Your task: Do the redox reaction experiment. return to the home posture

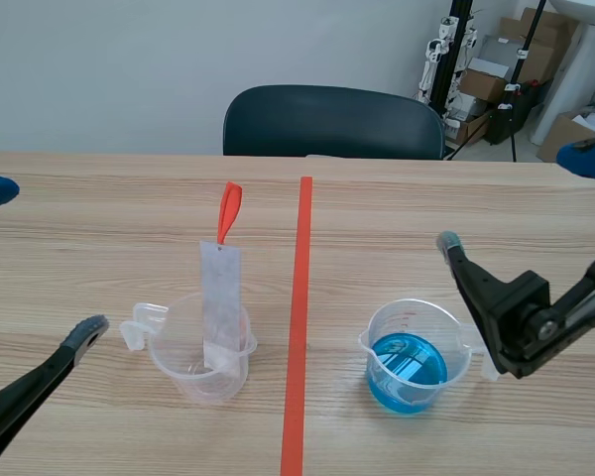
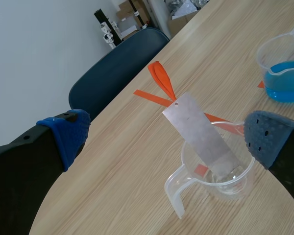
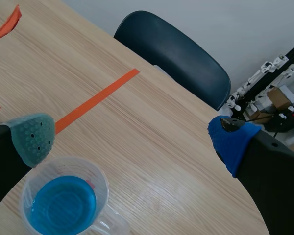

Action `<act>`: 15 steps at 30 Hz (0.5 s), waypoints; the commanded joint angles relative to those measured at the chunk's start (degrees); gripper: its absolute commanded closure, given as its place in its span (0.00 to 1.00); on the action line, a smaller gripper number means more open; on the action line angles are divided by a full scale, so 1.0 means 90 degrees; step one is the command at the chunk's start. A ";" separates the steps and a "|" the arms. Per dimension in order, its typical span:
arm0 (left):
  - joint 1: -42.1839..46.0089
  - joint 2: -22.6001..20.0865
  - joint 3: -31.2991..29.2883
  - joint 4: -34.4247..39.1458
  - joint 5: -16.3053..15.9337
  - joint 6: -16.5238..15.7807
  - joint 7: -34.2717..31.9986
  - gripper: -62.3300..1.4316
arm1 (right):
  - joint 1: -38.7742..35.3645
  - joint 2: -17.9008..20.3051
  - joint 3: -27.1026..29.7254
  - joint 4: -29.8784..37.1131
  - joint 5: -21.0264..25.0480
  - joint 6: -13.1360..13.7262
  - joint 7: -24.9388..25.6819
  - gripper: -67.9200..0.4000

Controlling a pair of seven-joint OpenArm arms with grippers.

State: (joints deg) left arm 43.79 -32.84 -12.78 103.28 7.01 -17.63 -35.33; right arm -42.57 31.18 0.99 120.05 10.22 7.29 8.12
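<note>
My left claw point(image 2: 166, 142) is open, fingers wide apart. Just ahead, between them, stands a clear cup point(image 2: 172, 188) holding a metal strip point(image 2: 201, 137). The strip leans in the cup, its long axis rising away from me to an orange tag point(image 2: 161, 81). My right claw point(image 3: 132, 139) is open too, with a cup of blue liquid point(image 3: 63, 160) just beside its green-padded finger.

We look from between the arms, slightly down across the table point(image 1: 99, 198), toward the chair point(image 1: 332, 121) at upper centre. Our left wrist camera looks across at the strip beaker point(image 2: 193, 161), our right at the blue beaker point(image 3: 100, 183). All three views share the chair.
</note>
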 commanded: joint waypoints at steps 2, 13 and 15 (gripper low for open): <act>-0.0005 -0.0063 -0.0017 0.0151 -0.0102 0.0044 -0.0058 0.00 | 0.0075 -0.0143 0.0151 0.0165 0.0022 -0.0051 -0.0141 0.00; 0.0002 -0.0180 -0.0304 0.0053 -0.0102 0.0032 -0.0061 0.00 | 0.0087 -0.0364 0.0170 0.0544 -0.0262 -0.0053 -0.0631 0.00; 0.0002 -0.0180 -0.0304 0.0053 -0.0102 0.0032 -0.0061 0.00 | 0.0090 -0.0364 0.0180 0.0544 -0.0262 -0.0051 -0.0576 0.00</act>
State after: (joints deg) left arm 43.81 -34.61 -15.46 103.26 6.85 -17.65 -35.33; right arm -42.44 27.33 1.67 124.05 7.70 7.29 1.56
